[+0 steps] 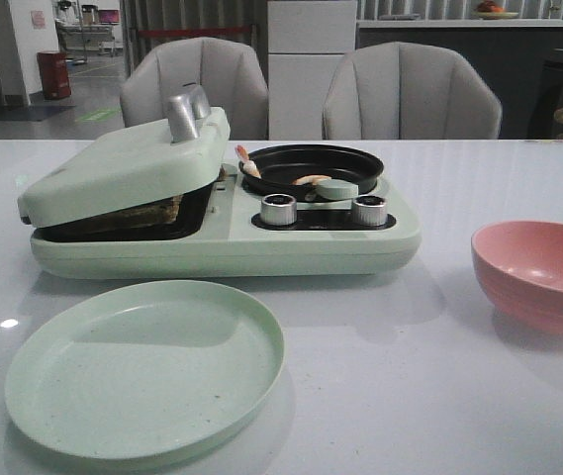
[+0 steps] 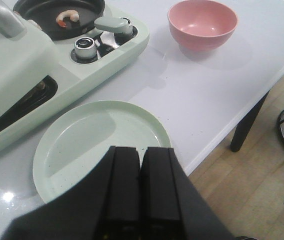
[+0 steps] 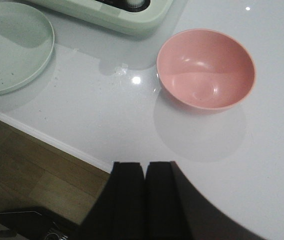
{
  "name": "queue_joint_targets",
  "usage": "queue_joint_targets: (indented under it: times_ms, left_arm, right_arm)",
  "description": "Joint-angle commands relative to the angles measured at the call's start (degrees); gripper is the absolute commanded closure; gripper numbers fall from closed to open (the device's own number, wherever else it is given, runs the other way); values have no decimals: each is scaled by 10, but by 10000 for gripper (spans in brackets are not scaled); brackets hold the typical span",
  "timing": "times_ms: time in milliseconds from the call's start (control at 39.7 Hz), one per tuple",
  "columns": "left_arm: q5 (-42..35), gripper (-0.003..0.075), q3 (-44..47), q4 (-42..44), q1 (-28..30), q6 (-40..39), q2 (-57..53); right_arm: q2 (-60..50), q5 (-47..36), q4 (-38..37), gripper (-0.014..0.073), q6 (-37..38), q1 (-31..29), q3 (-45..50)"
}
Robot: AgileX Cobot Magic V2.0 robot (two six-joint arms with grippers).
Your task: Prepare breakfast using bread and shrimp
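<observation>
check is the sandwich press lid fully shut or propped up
Propped up: the lid slants over the bread, leaving a dark gap along its front edge.

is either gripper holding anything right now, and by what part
Nothing is held. The left gripper and right gripper are both shut with nothing between their fingers.

White glossy table [image 1: 439,396] carrying three things right now. The pale green breakfast maker [image 1: 222,233] sits at the back, flat on the tabletop, its lid tilted partly up on the left half and a black pan sunk into its right half. Just in front of the breakfast maker, towards the near edge, lies a pale green plate [image 1: 147,366], flat and close to it but not touching. Off to the right of the breakfast maker, well apart, stands a pink bowl [image 1: 538,272], upright. Light glints on the tabletop beside the plate, and a wooden floor [image 2: 261,165] shows past the table edge.
</observation>
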Motion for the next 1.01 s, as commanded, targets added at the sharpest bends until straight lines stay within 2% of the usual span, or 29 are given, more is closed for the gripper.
queue_joint_targets:
  times_ms: [0, 176, 302, 428, 630, 907, 982]
  left_arm:
    - [-40, 622, -15, -9, 3, -7, -2]
    - [-40, 622, -14, -9, 8, -7, -27]
    - [-41, 622, -14, -6, 49, -7, -85]
    - [-43, 622, -6, 38, 102, -7, -180]
    - [-81, 622, 28, 78, 179, -7, -301]
    - [-104, 622, 118, 46, 264, -8, -340]
    - [-106, 622, 144, 87, 272, -60, -348]
  right_arm:
    - [2, -33, -3, 572, 2, -3, -14]
    - [2, -33, -3, 572, 2, -3, -14]
    - [2, -33, -3, 572, 2, -3, -14]
    - [2, -33, -2, 572, 2, -2, -14]
    - [2, -33, -2, 572, 2, -2, -14]
    - [2, -33, -2, 572, 2, -2, -14]
    - [2, -33, -2, 572, 2, -2, -14]
